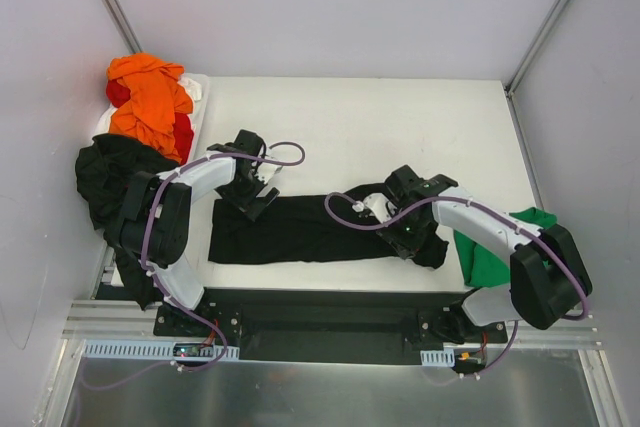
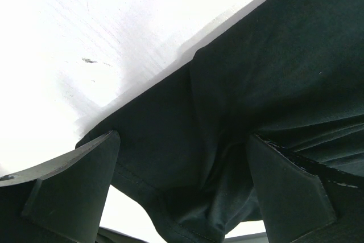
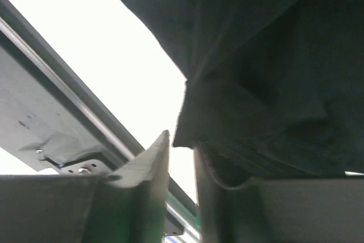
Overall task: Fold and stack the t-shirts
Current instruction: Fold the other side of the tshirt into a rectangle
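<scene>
A black t-shirt (image 1: pixel 300 230) lies folded into a long strip across the near part of the white table (image 1: pixel 400 127). My left gripper (image 1: pixel 255 195) hovers over the strip's far left edge. In the left wrist view the left gripper (image 2: pixel 183 136) is open wide, with the black t-shirt (image 2: pixel 256 83) spread beneath and between the fingers. My right gripper (image 1: pixel 413 240) is at the strip's bunched right end. In the right wrist view the right gripper (image 3: pixel 182 140) has its jaws a narrow gap apart, and a corner of the black t-shirt (image 3: pixel 256 55) hangs just past the tips.
A pile of orange and red t-shirts (image 1: pixel 150 102) sits in a white bin at the far left. Another black t-shirt (image 1: pixel 115 172) is heaped below it. A green t-shirt (image 1: pixel 490 252) lies at the right edge under the right arm. A metal rail (image 3: pixel 57 112) runs along the near table edge.
</scene>
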Available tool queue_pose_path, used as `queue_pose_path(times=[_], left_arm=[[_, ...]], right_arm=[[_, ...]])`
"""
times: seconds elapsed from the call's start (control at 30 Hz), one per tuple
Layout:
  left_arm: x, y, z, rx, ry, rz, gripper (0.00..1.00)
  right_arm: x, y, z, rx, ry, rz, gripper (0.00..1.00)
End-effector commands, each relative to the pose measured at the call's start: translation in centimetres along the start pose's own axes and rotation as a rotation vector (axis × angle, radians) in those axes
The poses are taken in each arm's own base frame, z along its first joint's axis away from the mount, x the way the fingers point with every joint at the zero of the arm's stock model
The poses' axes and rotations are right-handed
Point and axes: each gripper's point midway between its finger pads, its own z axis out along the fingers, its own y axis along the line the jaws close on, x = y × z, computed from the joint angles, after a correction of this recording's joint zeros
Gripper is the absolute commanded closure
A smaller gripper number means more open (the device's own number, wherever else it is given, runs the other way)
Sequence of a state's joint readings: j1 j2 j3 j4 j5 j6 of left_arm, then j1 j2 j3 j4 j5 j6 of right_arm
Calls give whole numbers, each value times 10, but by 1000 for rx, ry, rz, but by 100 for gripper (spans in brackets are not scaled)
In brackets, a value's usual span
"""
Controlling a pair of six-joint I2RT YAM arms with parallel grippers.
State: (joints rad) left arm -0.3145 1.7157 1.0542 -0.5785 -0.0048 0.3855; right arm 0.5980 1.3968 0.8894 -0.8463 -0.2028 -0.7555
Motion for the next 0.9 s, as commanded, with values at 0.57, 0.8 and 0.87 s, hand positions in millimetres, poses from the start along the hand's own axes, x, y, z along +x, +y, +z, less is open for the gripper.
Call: queue_pose_path(times=[0.57,0.8,0.87], left_arm=[[-15,15,-34,-96,-98,34,8],[-23,20,-52,-127,-159,32,5],[-26,22,-53,-134,-162,31,5]], right_arm=[[-41,-23,-46,180,-134,5,24],[-62,-48,-60,290,-163,-5,21],[-63,-60,-56,338,-149,-7,20]])
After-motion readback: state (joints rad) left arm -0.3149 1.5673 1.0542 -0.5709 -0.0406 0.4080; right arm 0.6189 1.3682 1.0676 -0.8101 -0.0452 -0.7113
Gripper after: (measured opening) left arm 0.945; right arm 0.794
